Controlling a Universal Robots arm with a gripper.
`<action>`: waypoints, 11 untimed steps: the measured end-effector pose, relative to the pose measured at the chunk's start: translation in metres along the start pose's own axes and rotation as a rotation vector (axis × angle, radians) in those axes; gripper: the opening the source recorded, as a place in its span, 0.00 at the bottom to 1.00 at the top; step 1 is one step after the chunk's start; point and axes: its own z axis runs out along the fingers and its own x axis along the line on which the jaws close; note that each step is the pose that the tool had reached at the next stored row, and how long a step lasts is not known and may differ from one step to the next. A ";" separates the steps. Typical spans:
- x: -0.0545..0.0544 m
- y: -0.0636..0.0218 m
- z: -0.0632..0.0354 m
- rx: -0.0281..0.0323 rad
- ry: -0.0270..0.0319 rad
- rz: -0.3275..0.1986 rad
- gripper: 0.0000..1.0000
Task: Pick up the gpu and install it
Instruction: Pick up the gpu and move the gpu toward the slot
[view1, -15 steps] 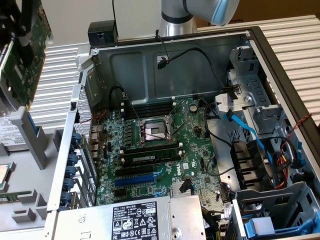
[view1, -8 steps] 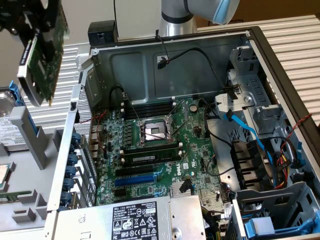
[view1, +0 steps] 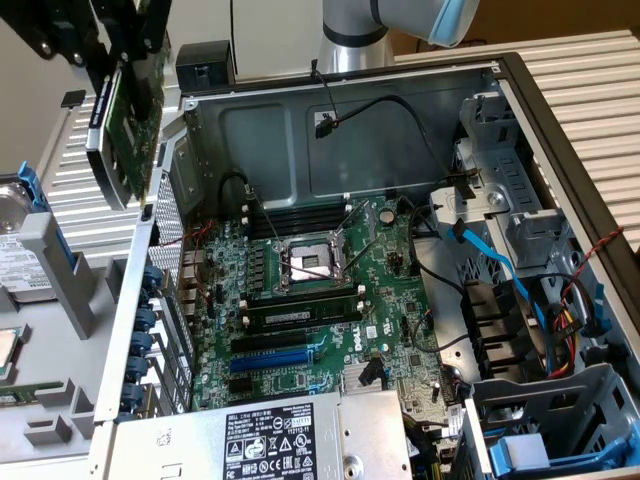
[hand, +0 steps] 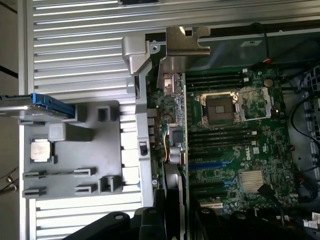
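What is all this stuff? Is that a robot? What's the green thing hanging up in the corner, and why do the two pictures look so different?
Yes, that is a robot arm. At its end is a gripper, which works like a hand with two fingers.

One picture comes from a camera off the arm that watches the whole scene. The other comes from a camera on the robot's wrist, looking down past the gripper.

The green thing is the gpu, a small card that makes pictures for a computer. The gripper is shut on it and holds it in the air, near the edge of the open computer case, at the exterior view's left.

Inside the case lies the big green motherboard, where cards plug in. Beside the case sits a grey tray with a square silver chip in it.
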 end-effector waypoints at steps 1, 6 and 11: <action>0.000 0.0000 0.0000 0.0000 0.0000 0.000 0.28; -0.010 -0.0022 -0.0003 0.0000 0.0011 0.000 0.28; -0.032 -0.0023 -0.0005 0.0007 0.0056 -0.001 0.28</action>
